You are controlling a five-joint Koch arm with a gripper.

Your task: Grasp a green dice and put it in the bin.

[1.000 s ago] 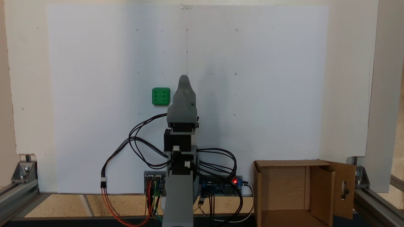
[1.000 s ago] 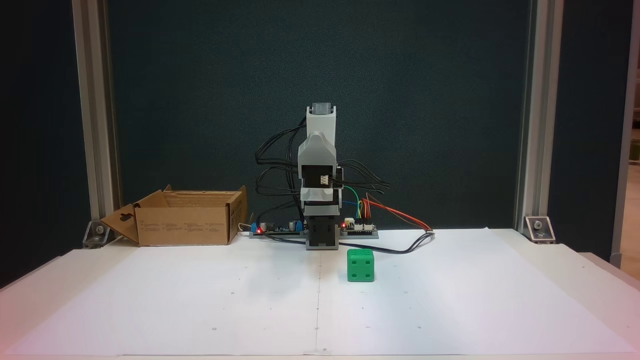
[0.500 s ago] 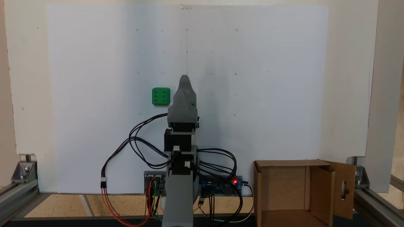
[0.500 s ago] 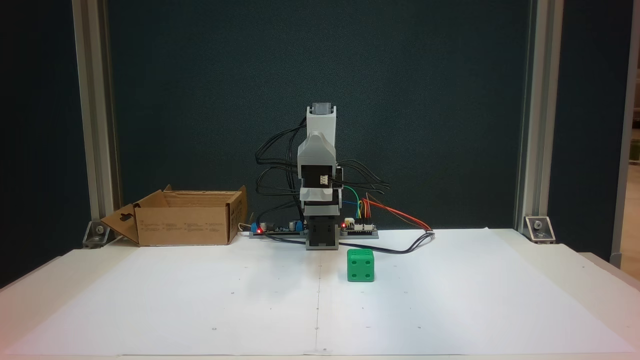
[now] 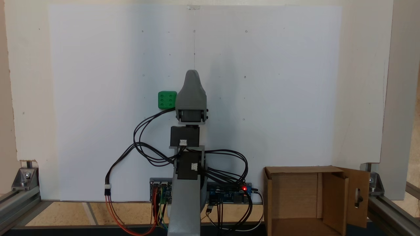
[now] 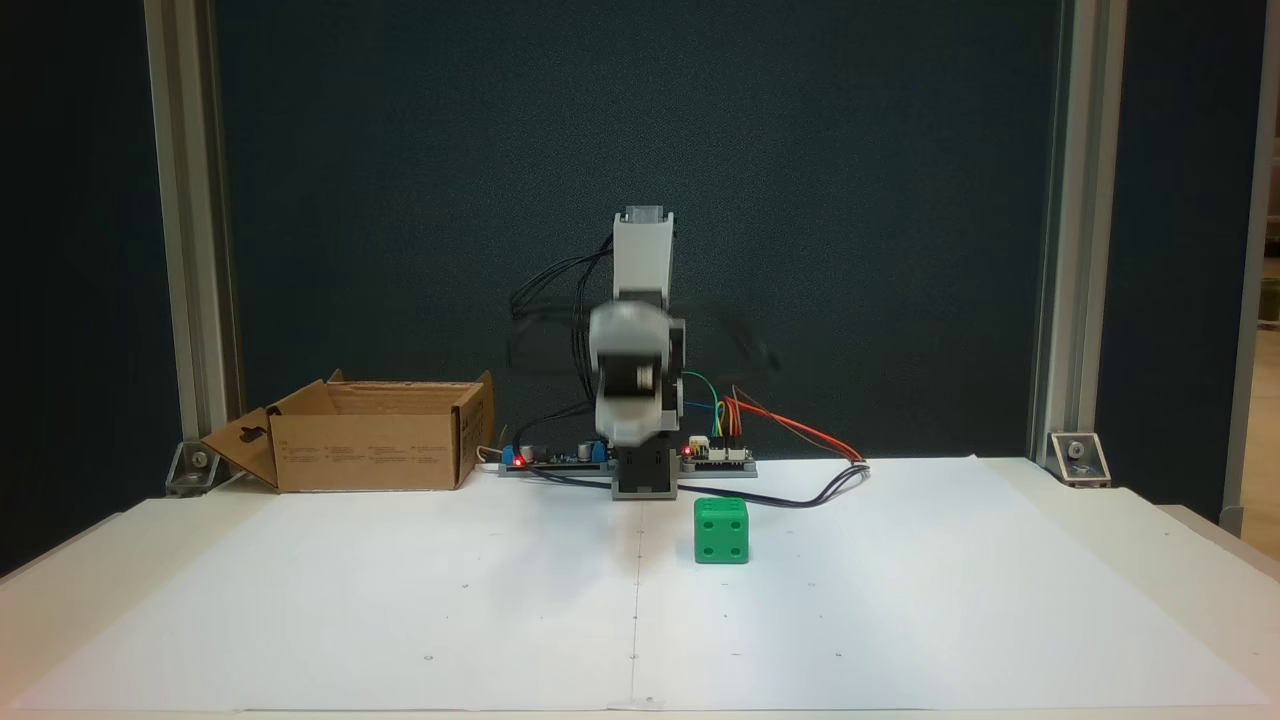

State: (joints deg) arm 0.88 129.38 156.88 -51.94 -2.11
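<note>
One green dice [image 5: 167, 100] sits on one white paper sheet [image 5: 279, 98], and one cardboard bin [image 5: 295, 196] stands at the edge. One grey arm [image 5: 185, 203] rises from its base. Two circuit boards [image 6: 715, 456] seem to flank it, though cables partly hide them.

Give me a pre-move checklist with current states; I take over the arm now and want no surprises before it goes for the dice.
1. Small bright green plastic dice resting flat on the white paper sheet: ok.
2. Dice free of the grey pincer: ok, in the front fixed view it stands apart from the arm.
3. Pincer open for the grasp: cannot tell, its jaws overlap from above and blur from the front.
4. Brown corrugated cardboard bin open: ok, flaps folded out.
5. Black cables clear of the dice: ok.
6. Arm at rest: not ok, motion blur in the front fixed view.
</note>
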